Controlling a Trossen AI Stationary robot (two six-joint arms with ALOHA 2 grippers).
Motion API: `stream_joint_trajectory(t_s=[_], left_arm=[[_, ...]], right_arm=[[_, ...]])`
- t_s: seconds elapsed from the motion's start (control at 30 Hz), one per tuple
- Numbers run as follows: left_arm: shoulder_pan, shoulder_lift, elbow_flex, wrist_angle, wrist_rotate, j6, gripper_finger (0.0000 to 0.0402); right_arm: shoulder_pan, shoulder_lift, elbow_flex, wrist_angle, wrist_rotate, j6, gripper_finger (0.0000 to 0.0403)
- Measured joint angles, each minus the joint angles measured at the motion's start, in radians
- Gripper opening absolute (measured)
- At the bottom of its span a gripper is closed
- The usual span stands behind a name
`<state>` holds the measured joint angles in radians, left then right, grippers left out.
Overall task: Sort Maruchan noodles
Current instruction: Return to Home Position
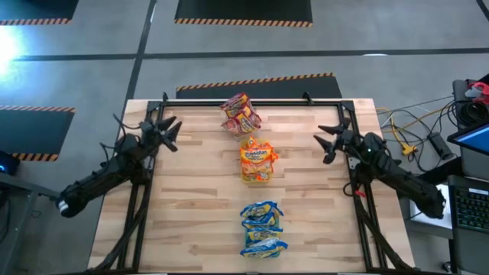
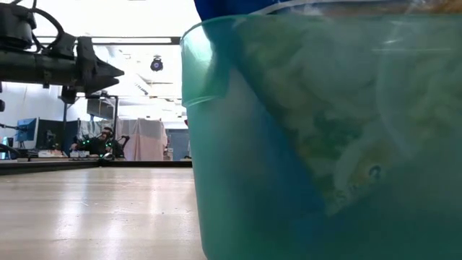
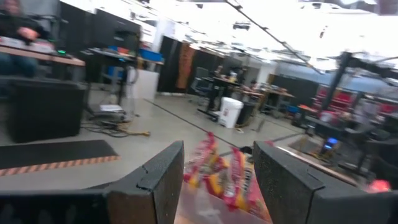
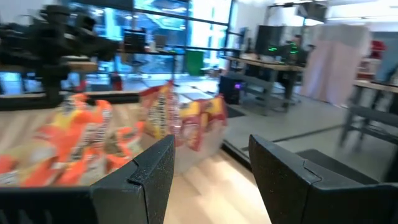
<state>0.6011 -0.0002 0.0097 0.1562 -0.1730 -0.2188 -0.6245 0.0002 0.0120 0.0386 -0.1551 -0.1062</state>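
Two pairs of jaws stand partly open, with nothing between the fingers of either. The left gripper (image 1: pixel 174 131) hangs near the left edge of the table (image 1: pixel 191 206) and the right gripper (image 1: pixel 324 142) near its right edge, both pointing inward. Between them, down the table's middle, three bunches sit in a row: red packets (image 1: pixel 241 113) by the railed edge, orange packets (image 1: pixel 257 159) at the centre, and blue packets (image 1: pixel 263 229) toward the opposite edge. In the low view the wall of a green bin (image 2: pixel 238 180) fills the foreground, with packets showing dimly through it.
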Motion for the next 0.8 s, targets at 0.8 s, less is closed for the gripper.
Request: stream_joint_trajectory(t_s=[0.8], left_arm=[[0.182,0.0,-0.001,0.0,0.0,0.0,0.0174]], right_arm=[[-0.327,0.0,-0.001,-0.002,0.0,0.0,0.0194]])
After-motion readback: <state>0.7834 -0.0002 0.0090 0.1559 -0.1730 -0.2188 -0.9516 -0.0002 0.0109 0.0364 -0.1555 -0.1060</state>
